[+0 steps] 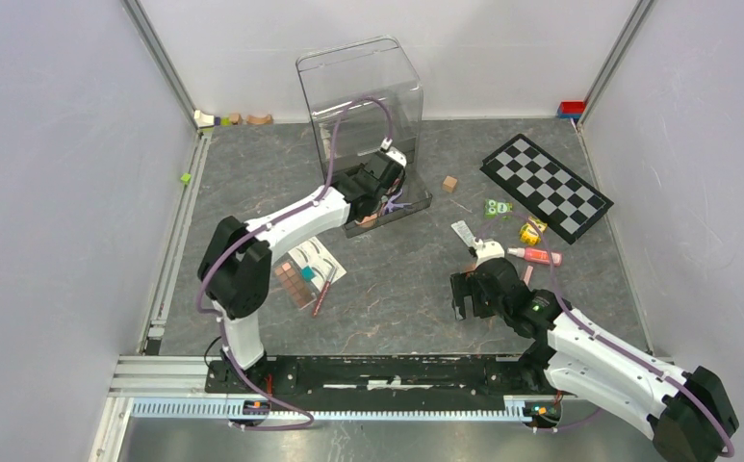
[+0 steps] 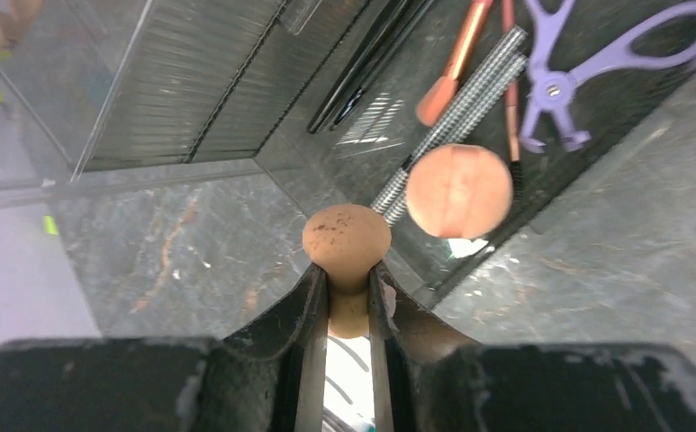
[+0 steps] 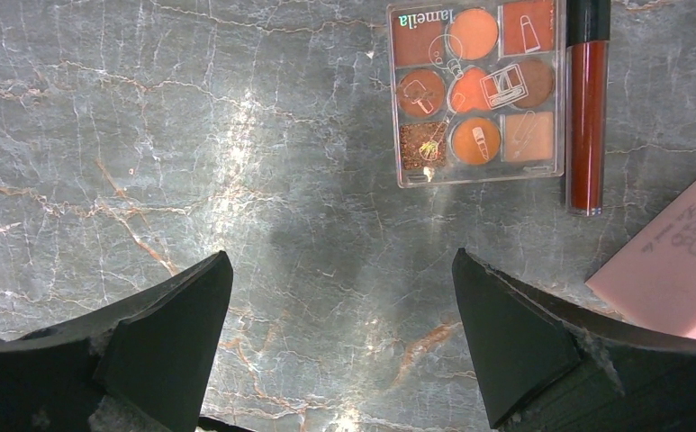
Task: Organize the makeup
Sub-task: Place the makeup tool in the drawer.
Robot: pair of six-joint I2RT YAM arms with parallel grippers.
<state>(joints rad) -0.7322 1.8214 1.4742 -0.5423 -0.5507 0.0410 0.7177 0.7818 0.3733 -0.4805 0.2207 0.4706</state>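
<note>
Held item: brown-speckled sponge (image 2: 347,236), pinched at its waist by the left gripper (image 2: 348,275). The jaws are narrow and squeeze it, and its rounded end stands proud of the tips. It sits at the near corner of the clear organiser (image 2: 191,108). I cannot tell whether it is inside the rim.

Already in the tray: a second peach sponge (image 2: 459,189) at 2 o'clock of the held one, and lilac scissors (image 2: 596,54) beyond it, with pencils and brush handles alongside.

Recommendation for the step: carry the sponge on toward 1 o'clock until it is well past the wall. Lower it beside its twin (not onto the scissors). Open slowly, as foam may cling to one pad.

Right gripper (image 3: 340,261): jaws wide, nothing between them, over bare table. At 1 o'clock of it lie an eyeshadow palette (image 3: 476,90), a dark red gloss tube (image 3: 587,108) touching its side, and a pink pack (image 3: 677,261) at 3 o'clock.

Writing: the palette reads "lamelia", upside down in the right wrist view. The pink pack's print is illegible.
</note>
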